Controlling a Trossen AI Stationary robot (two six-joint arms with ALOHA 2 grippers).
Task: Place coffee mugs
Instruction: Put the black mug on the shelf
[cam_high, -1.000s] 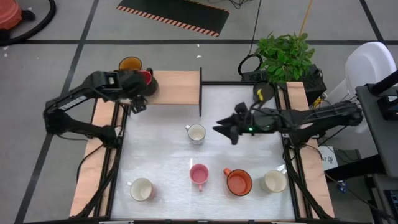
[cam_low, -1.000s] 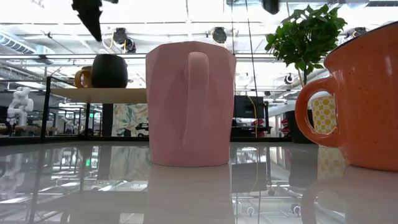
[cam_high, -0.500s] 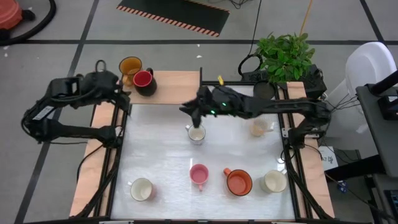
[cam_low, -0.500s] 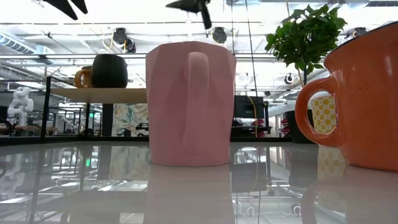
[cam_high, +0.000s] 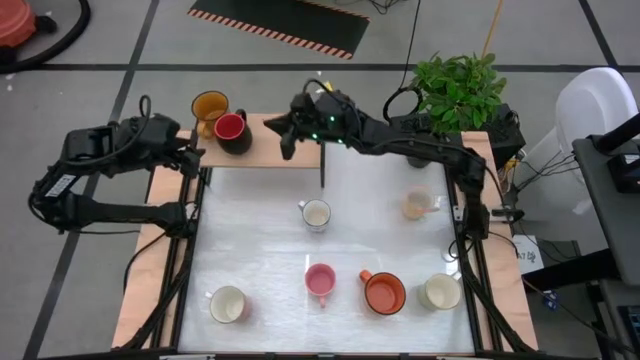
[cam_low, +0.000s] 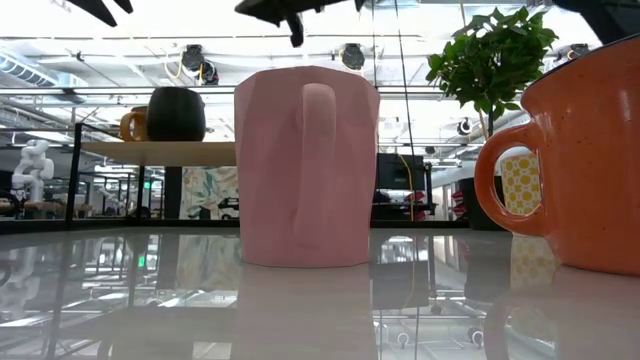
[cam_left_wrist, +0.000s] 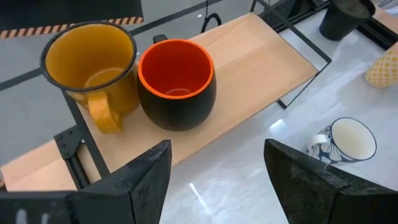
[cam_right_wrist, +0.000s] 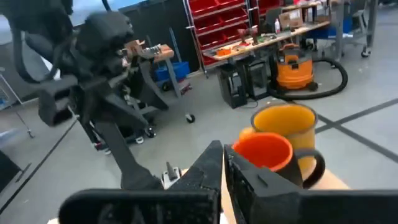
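High view: the right pincer (cam_high: 287, 131) is clenched and empty above the wooden shelf (cam_high: 285, 141), beside the red-lined dark mug (cam_high: 231, 130) and the amber-yellow mug (cam_high: 209, 104). The left pincer (cam_high: 190, 158) is released, off the shelf's left end. On the white worktop (cam_high: 260, 240) stand white (cam_high: 315, 214), pink (cam_high: 320, 280), orange (cam_high: 384, 292) and two cream mugs (cam_high: 228, 304).

Left wrist view: spread fingers (cam_left_wrist: 146, 177), both shelf mugs beyond the left one.

Right wrist view: the fingers (cam_right_wrist: 214, 165) are pressed together.

Two mugs (cam_high: 220, 115) upright on the wooden shelf, seven (cam_high: 318, 280) apparently upright across the white table
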